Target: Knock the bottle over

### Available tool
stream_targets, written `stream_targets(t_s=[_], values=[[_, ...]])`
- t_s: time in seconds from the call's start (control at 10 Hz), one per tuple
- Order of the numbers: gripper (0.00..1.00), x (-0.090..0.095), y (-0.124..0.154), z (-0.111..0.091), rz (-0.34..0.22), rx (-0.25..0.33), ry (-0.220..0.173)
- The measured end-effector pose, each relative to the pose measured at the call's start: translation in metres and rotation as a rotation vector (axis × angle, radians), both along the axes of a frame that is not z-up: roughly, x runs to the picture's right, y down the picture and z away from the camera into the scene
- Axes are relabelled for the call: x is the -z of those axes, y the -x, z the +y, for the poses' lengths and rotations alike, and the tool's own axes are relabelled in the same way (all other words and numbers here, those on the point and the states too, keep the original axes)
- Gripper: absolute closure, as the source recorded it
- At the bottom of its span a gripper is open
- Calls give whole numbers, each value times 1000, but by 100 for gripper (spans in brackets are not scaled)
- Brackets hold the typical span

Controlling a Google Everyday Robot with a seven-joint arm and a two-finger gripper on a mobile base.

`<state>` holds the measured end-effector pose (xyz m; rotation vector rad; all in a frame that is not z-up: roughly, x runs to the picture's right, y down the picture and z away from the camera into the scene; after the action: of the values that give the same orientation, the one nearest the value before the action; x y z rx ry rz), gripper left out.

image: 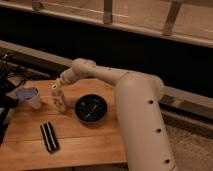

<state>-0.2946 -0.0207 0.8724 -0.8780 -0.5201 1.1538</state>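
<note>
The bottle (59, 99) is small, slim and whitish with a white cap. It stands on the wooden table (85, 137) between the cup and the black bowl. My gripper (59, 83) is at the end of the white arm (100, 75), just above and behind the bottle's cap, very close to it or touching it. The arm reaches in from the right, over the table's far edge.
A white cup (30, 97) with bluish contents stands left of the bottle. A black bowl (91, 109) sits right of it. A black oblong object (49, 136) lies near the front left. Dark equipment (6, 85) stands at the table's left edge.
</note>
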Motion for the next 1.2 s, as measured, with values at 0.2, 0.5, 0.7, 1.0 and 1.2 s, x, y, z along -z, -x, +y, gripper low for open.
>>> stream_targets(t_s=[0.2, 0.5, 0.7, 1.0, 1.2], values=[[97, 2, -5, -2, 8, -2, -10], [97, 11, -6, -3, 4, 3, -22], [97, 12, 2, 2, -12, 16, -31], [97, 15, 1, 1, -10, 20, -51], [97, 18, 7, 2, -21, 26, -61]])
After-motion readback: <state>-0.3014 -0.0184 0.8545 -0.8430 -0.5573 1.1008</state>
